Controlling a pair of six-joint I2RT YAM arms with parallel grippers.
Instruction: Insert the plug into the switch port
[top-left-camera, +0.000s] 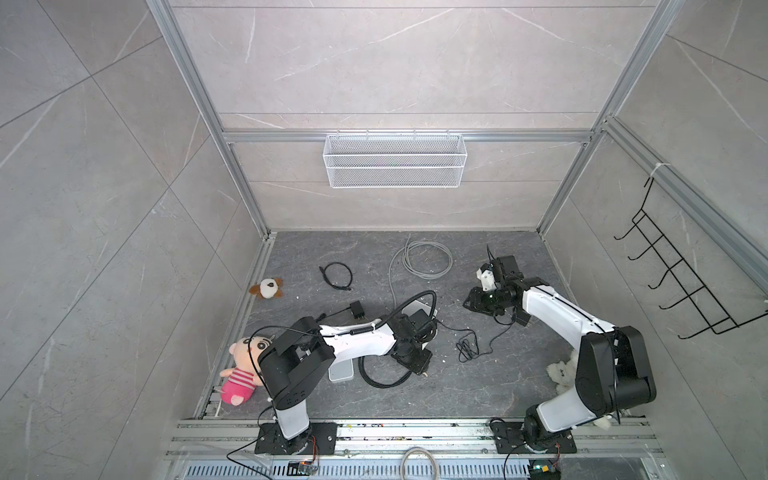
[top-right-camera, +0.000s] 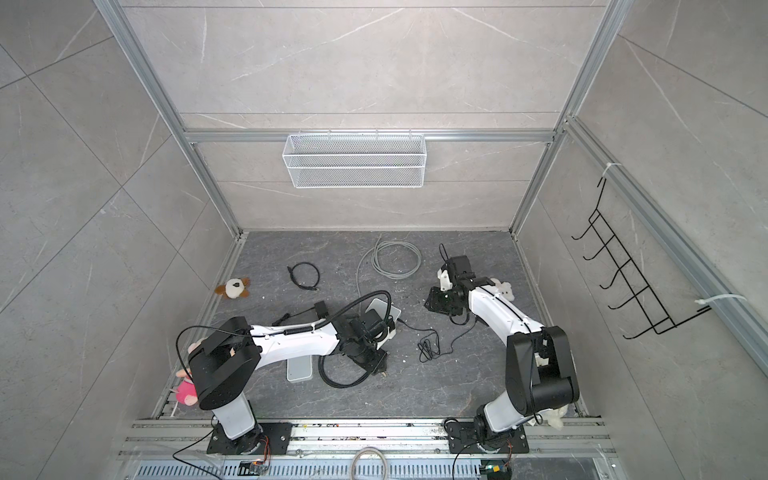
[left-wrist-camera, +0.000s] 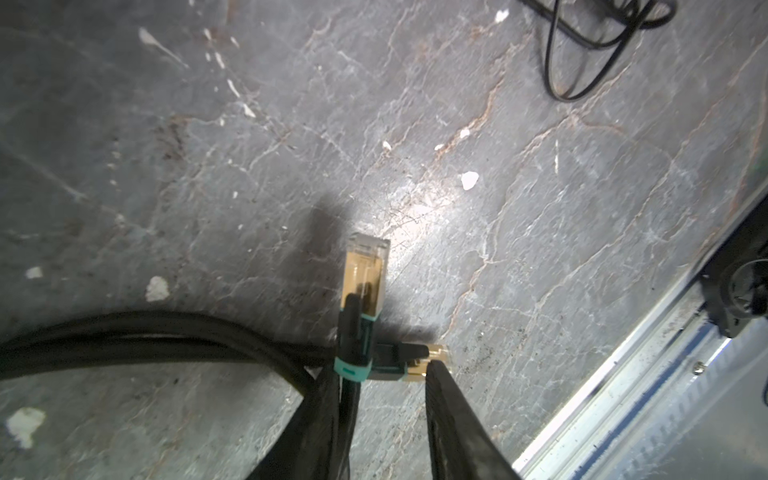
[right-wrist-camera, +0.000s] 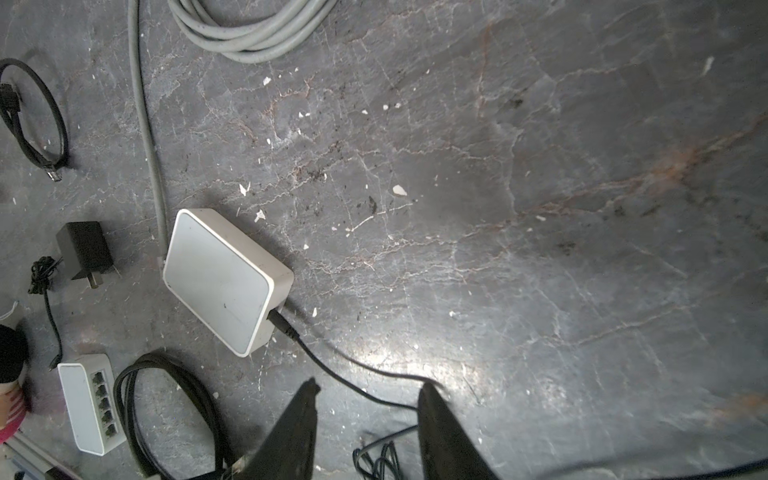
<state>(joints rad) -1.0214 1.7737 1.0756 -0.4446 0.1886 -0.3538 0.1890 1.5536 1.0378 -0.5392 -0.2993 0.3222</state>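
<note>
In the left wrist view, a gold plug (left-wrist-camera: 365, 270) with a teal boot points away from me. Its thick black cable (left-wrist-camera: 145, 332) runs along the inside of one finger (left-wrist-camera: 320, 415). A second plug (left-wrist-camera: 409, 360) of the same kind lies crosswise at the tips, its gold end at the other finger (left-wrist-camera: 449, 415). My left gripper (left-wrist-camera: 382, 370) (top-left-camera: 415, 365) (top-right-camera: 376, 363) is low over the floor with a gap between its jaws. The white switch (right-wrist-camera: 89, 403) (top-left-camera: 341, 370) shows a row of ports (right-wrist-camera: 104, 401) and sits partly under the left arm. My right gripper (right-wrist-camera: 370, 386) (top-left-camera: 476, 304) hangs open and empty over a thin black wire.
A white box (right-wrist-camera: 224, 278) (top-left-camera: 419, 309) has a grey cable and a black lead plugged in. Around it lie a grey cable coil (top-left-camera: 428, 257), a short black cable (top-left-camera: 337, 276), a black adapter (top-left-camera: 356, 309), a wire bundle (top-left-camera: 467, 349) and plush toys (top-left-camera: 268, 288) (top-left-camera: 243, 374). An aluminium rail (left-wrist-camera: 623, 374) edges the floor.
</note>
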